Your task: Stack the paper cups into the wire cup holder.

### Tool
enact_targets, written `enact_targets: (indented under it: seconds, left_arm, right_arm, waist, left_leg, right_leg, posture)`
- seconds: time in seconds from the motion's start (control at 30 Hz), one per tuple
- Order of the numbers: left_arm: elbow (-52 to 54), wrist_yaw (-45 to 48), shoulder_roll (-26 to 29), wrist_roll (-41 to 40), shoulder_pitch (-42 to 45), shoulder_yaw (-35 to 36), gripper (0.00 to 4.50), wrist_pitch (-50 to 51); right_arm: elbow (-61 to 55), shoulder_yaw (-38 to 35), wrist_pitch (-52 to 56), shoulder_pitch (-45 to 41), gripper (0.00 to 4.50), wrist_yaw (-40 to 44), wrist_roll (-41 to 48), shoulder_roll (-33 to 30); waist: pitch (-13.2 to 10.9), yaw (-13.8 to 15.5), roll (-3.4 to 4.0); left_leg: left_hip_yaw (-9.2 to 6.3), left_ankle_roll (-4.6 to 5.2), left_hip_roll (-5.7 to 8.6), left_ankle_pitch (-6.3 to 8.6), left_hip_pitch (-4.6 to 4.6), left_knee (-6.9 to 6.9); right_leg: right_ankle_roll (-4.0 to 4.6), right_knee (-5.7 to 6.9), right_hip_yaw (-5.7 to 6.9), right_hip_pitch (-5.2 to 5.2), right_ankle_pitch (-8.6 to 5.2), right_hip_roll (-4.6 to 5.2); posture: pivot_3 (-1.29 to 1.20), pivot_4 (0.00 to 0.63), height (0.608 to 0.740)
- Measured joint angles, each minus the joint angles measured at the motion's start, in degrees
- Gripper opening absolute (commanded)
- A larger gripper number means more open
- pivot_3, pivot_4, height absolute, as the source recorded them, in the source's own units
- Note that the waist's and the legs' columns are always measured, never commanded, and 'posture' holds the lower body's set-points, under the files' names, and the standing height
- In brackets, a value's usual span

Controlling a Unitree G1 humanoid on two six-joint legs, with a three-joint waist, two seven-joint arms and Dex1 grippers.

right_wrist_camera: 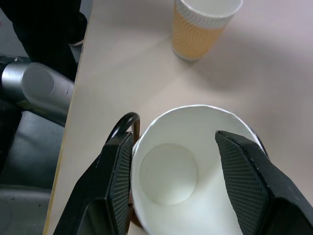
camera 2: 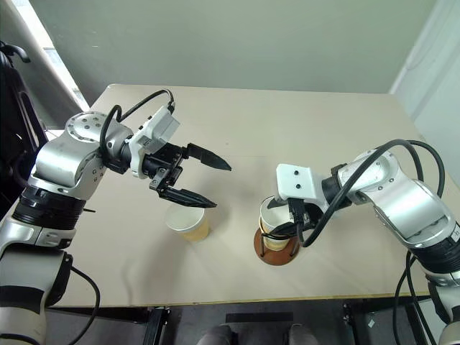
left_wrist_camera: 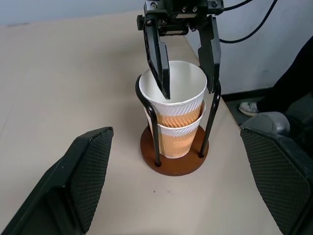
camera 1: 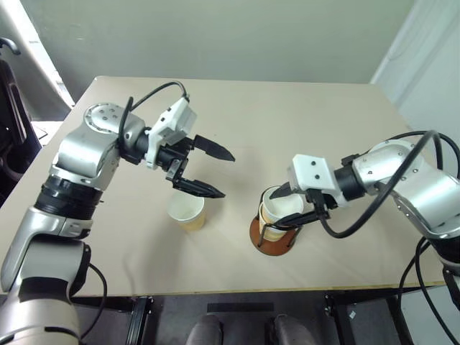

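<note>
The wire cup holder stands near the table's front edge with two paper cups nested in it, the upper cup riding high on the lower. My right gripper reaches down over the upper cup's rim. Its jaws are open, one finger over the cup's mouth and the other outside by a wire loop. A third paper cup stands upright on the table left of the holder. My left gripper hovers wide open just above and behind that cup, holding nothing.
The beige table stretches bare behind the cups. Its front edge runs close to the holder and the loose cup. A dark chair stands off the table's left side.
</note>
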State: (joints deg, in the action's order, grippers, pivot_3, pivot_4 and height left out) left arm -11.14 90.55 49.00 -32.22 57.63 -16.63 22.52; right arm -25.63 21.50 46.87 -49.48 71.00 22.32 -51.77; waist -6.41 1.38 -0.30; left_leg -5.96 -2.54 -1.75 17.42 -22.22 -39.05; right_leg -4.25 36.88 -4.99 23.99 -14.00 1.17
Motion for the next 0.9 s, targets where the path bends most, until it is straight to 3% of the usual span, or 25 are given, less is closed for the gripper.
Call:
enact_targets:
  seconds: [0.2,0.5,0.9]
  left_arm:
    - [-0.01,0.00,-0.11,0.26,-0.01,0.20,4.50,-0.01]
    - [-0.13,0.01,-0.14,0.41,-0.08,0.24,4.50,-0.09]
    - [-1.48,-0.03,-0.15,2.35,-0.21,1.32,4.50,-0.34]
  right_arm:
    - [4.02,-0.22,1.00,-4.81,2.64,2.71,0.46,-0.17]
    - [4.69,-6.67,6.13,-5.98,2.64,6.05,7.22,-3.14]
    - [2.60,-11.68,9.69,-3.88,2.64,2.53,11.83,-4.07]
  waist:
    - [0.00,-0.02,0.00]
    - [0.00,0.06,0.00]
    - [0.00,0.03,0.00]
  left_leg:
    - [0.00,0.00,0.00,0.00,-0.01,0.02]
    - [0.00,0.00,0.00,0.00,-0.05,0.05]
    - [0.00,-0.01,0.00,0.00,-0.05,0.05]
  right_leg:
    - [0.00,0.00,0.00,0.03,0.00,0.00]
    - [0.03,-0.05,0.01,0.03,-0.02,0.00]
    - [0.03,-0.05,0.01,0.04,-0.02,0.00]
  posture:
    - [0.00,0.150,0.740]
    - [0.00,0.150,0.740]
    - [0.00,0.150,0.740]
